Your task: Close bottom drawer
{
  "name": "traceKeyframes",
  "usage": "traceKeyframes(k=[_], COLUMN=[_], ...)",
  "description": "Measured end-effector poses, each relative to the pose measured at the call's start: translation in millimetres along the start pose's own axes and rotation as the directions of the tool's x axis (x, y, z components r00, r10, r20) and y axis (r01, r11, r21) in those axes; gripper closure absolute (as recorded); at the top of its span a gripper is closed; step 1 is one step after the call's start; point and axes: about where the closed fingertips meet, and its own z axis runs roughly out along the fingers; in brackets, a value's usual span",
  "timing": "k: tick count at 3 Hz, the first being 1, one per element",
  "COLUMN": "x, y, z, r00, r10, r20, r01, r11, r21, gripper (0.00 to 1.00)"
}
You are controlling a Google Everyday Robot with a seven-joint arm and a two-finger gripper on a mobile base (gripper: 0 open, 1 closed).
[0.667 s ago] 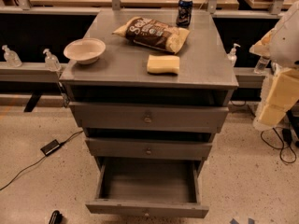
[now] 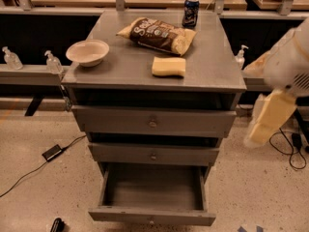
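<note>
We found the dull grey bottom drawer [image 2: 153,190], narrowest-fronted of three, pulled far out at the foot of the grey metal cabinet [image 2: 120,74], so none of the closing was done. Our end effector [image 2: 264,122] hung well off to the right, clear of it. Its jaws were wide apart. The whole push was yet to be made.

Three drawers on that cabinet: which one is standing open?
The bottom drawer, the lowest: pulled out so its inside shows. The top drawer and middle drawer show only their fronts. The gripper hangs right of the cabinet, touching none.
</note>
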Motion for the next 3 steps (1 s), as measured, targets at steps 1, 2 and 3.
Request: traceKeyframes(k=[1,2,3], x=[-1,-18,-19], y=[21,18,20], z=[96,109,104], r00=[0.981,0.956,0.958], r10=[0.044,0.087,0.084], r20=[0.189,0.281,0.276], r01=[-0.018,-0.040,-0.038], r11=[0.9899,0.9852,0.9852], r21=[-0.141,-0.167,-0.167], gripper=[0.00,0.00,0.00])
